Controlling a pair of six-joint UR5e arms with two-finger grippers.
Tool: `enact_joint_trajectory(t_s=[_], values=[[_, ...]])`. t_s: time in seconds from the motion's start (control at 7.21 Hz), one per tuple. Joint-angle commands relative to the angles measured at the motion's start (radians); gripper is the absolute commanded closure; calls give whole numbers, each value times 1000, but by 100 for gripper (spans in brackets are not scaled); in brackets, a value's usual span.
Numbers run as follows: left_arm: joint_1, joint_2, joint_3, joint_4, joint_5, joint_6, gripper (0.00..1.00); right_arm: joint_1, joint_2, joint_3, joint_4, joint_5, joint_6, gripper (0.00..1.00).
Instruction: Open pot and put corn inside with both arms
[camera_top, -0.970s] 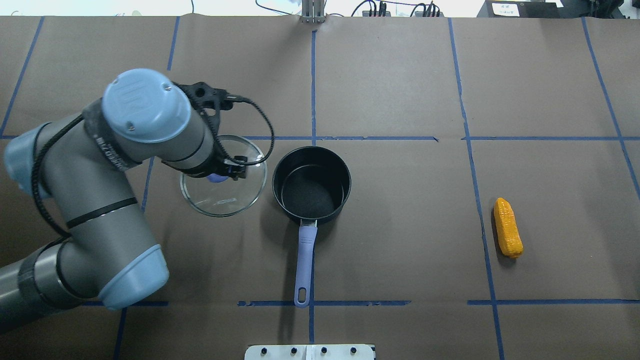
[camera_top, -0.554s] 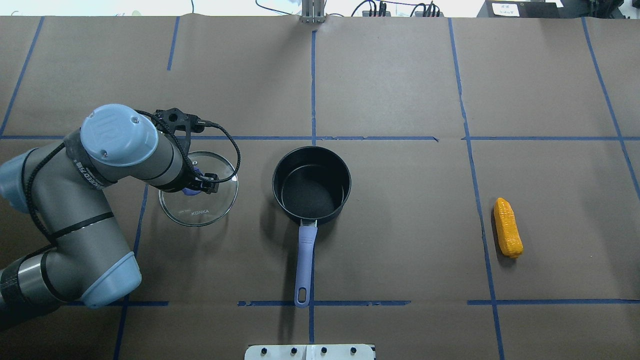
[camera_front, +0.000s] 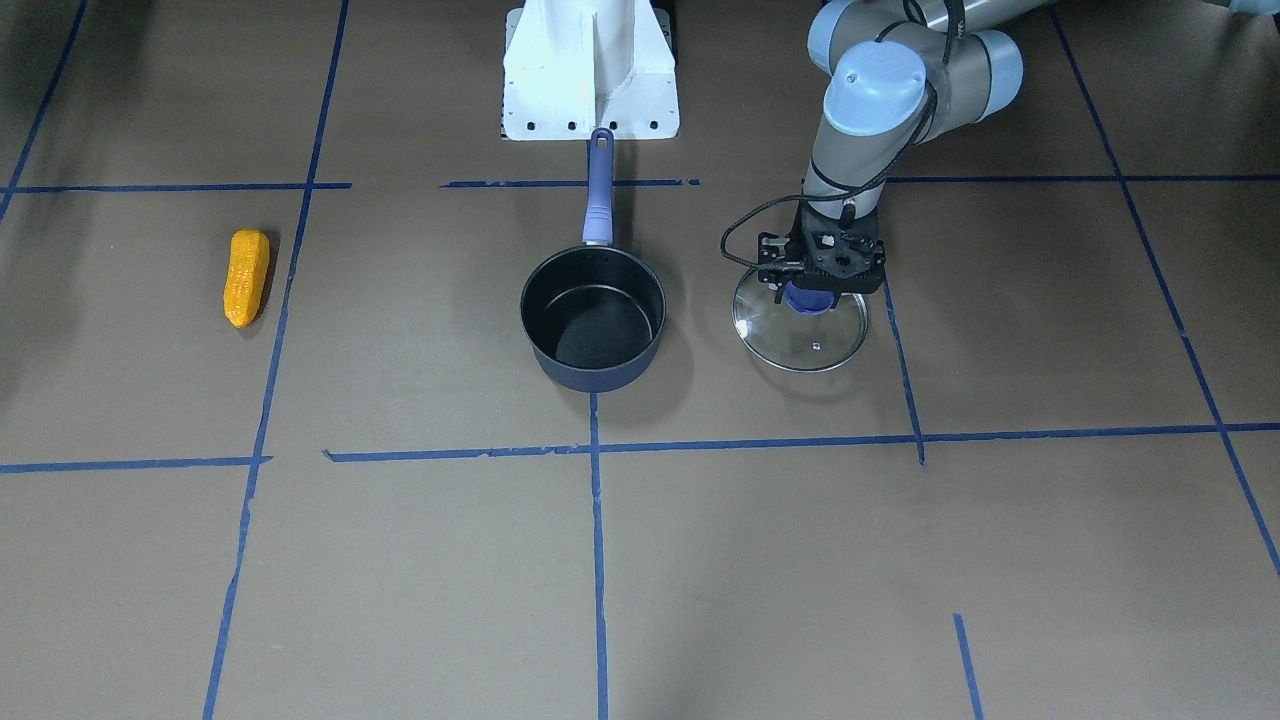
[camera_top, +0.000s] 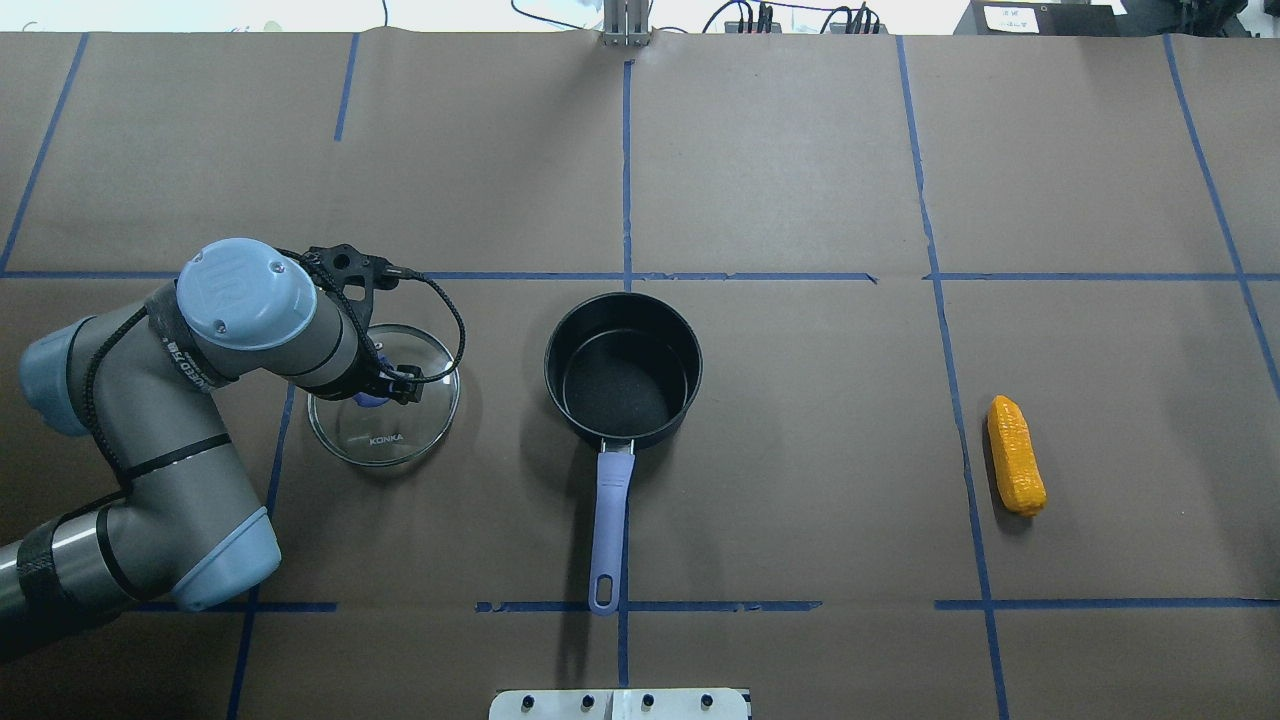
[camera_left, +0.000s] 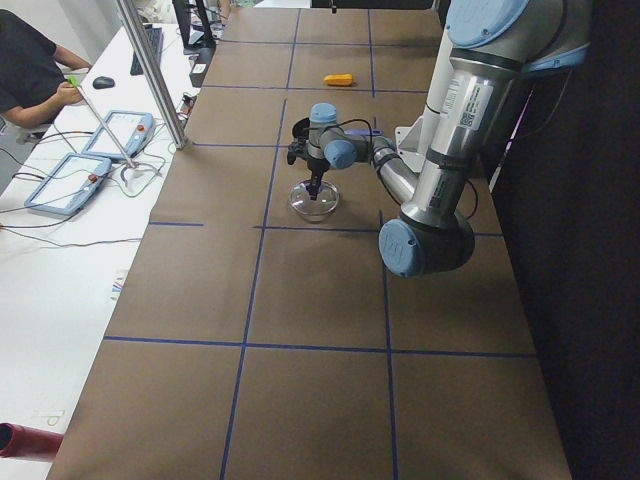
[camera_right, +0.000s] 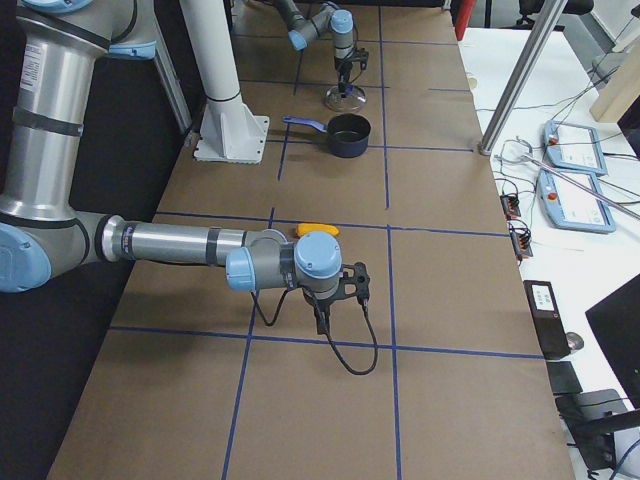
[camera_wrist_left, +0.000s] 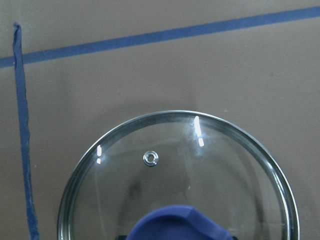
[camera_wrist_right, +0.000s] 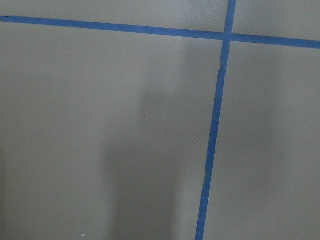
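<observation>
The dark blue pot (camera_top: 622, 370) stands open in the middle of the table, its purple-blue handle (camera_top: 608, 530) pointing toward the robot. It also shows in the front view (camera_front: 593, 318). My left gripper (camera_top: 380, 393) is shut on the blue knob (camera_wrist_left: 180, 224) of the glass lid (camera_top: 383, 430), low over the table to the left of the pot. The orange-yellow corn (camera_top: 1016, 455) lies alone on the right side. My right gripper (camera_right: 322, 322) shows only in the exterior right view, near the corn (camera_right: 317, 230); I cannot tell whether it is open.
Blue tape lines (camera_top: 626, 170) divide the brown table cover into squares. The white base mount (camera_front: 590, 70) stands at the robot's edge, behind the pot handle. Operator desks with control boxes (camera_right: 570, 165) lie beyond the far edge.
My left arm has carried the glass lid leftward, away from the pot, and lower toward the table. The pot and the corn have not moved.
</observation>
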Motion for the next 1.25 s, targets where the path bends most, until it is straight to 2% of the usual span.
enact_joint_trajectory(t_s=[0.0, 0.14, 0.28, 0.42, 0.55, 0.69, 0.83, 0.97, 1.11], values=[[-4, 4, -25, 5, -18, 2, 0, -23, 2, 0, 0, 0, 7, 0], [-19, 27, -73, 11, -17, 2, 0, -53, 3, 5, 5, 0, 52, 0], [-47, 99, -144, 11, -20, 5, 0, -87, 5, 6, 66, 1, 143, 0], [-102, 172, -207, 11, -67, 9, 0, -167, 5, 8, 188, 1, 334, 0], [-140, 249, -257, 10, -84, 40, 0, -292, 5, 6, 365, -20, 601, 0], [-192, 317, -288, 11, -86, 149, 0, -410, 5, 14, 510, -91, 832, 0], [-252, 342, -281, 11, -87, 229, 0, -572, 27, 47, 563, -223, 1018, 0], [-284, 348, -275, 13, -87, 284, 0, -694, 58, 72, 562, -335, 1166, 0], [-288, 348, -275, 13, -87, 286, 0, -718, 81, 74, 560, -341, 1214, 1]])
